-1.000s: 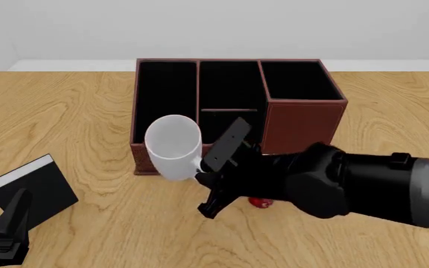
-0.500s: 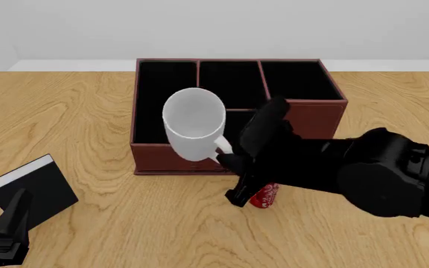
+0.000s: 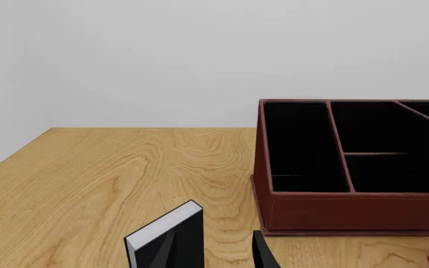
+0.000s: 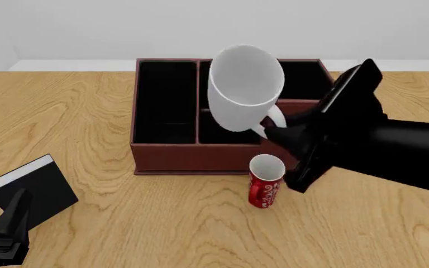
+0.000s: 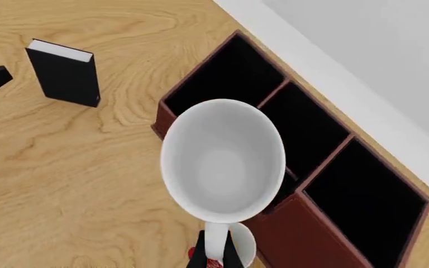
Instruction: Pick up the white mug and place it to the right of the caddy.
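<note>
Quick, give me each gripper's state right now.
Left gripper: open, holding nothing, near the black book.
Right gripper: shut on the white mug handle, mug lifted.

The white mug (image 4: 244,89) is plain glossy white inside and out. The caddy (image 4: 166,153) is dark reddish-brown with black-lined compartments. The other mug is red with white swirls. The book (image 4: 32,187) has a black cover and white pages. The counter (image 4: 73,111) shows light wood grain.

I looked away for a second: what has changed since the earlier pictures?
The right tool, clamped on the handle throughout, carried the white mug up and rightward, so it now hangs over the caddy. The red mug is uncovered. Caddy, book and left tool stayed put.
</note>
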Controlling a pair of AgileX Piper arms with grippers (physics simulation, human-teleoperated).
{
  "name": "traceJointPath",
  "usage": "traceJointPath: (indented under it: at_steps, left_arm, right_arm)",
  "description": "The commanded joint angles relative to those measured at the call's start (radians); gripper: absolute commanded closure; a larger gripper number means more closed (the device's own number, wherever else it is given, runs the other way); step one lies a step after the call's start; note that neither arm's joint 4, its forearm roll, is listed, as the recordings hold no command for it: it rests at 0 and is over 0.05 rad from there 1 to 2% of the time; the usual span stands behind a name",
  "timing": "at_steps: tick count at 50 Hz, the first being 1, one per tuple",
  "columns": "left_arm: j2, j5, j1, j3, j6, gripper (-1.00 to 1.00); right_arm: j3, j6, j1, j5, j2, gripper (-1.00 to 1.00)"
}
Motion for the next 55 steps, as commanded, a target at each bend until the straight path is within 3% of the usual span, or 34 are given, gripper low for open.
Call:
traceJointPath:
  at_steps: [1,36,55]
  left_arm:
    - [0.000,0.000,0.000,0.000,0.000,-1.00]
    - [0.000,0.000,0.000,0.000,0.000,-1.00]
    - [0.000,0.000,0.000,0.000,0.000,-1.00]
  right_arm:
    - [-0.007,-0.001,-0.063,0.073,-0.129,1.00]
    - [-0.062,0.025,-0.282,0.279,-0.378,1.00]
    - [-0.068,0.039,-0.468,0.356,-0.463,1.00]
